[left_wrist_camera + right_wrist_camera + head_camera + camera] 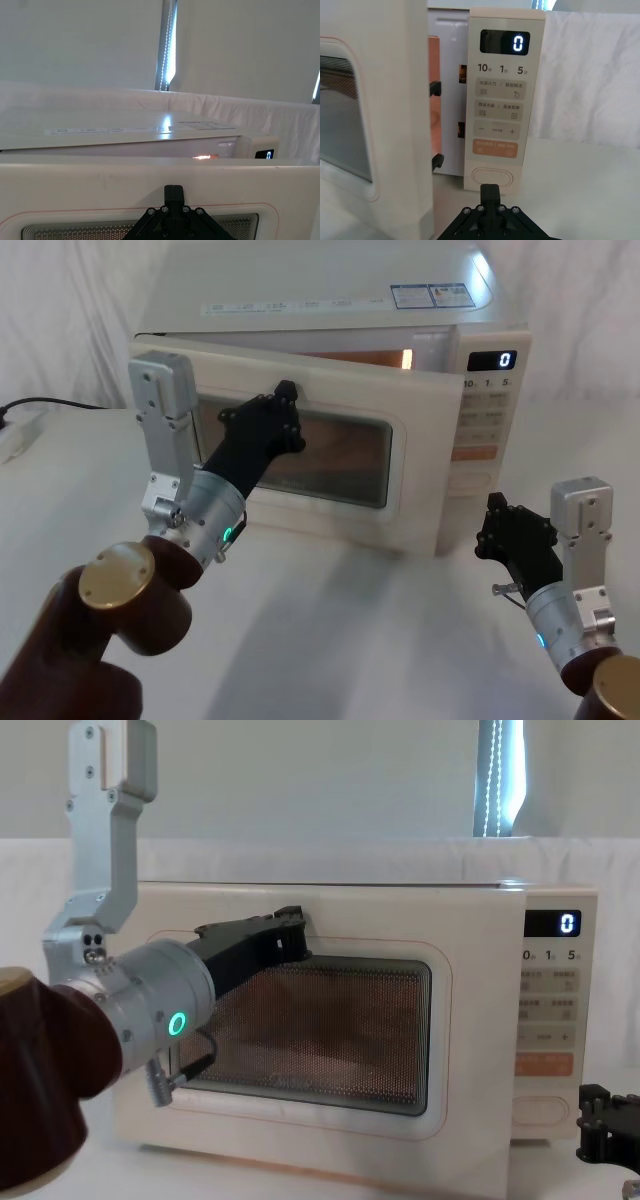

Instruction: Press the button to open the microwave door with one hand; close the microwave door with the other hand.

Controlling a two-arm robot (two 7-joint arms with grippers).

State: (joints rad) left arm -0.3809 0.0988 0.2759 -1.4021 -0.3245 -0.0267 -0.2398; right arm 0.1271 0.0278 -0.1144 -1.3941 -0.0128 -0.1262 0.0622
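Observation:
The cream microwave door (425, 465) with its dark window stands ajar, its right edge swung out from the lit oven cavity. My left gripper (288, 394), long, black and with a green ring on its wrist, is shut, its tip against the door's upper face (100, 185) above the window. In the chest view the same left gripper (296, 925) rests on the door (470, 1020). My right gripper (494, 506) hangs shut, low in front of the control panel. The pill-shaped button (492, 176) sits at the panel's bottom, just beyond the right gripper (489, 190), with a small gap between them.
The display (517, 44) reads 0 above beige keys and an orange key (495, 149). A cable and a white power strip (20, 430) lie at the table's far left. White cloth hangs behind the microwave. Bare table (350, 630) stretches in front.

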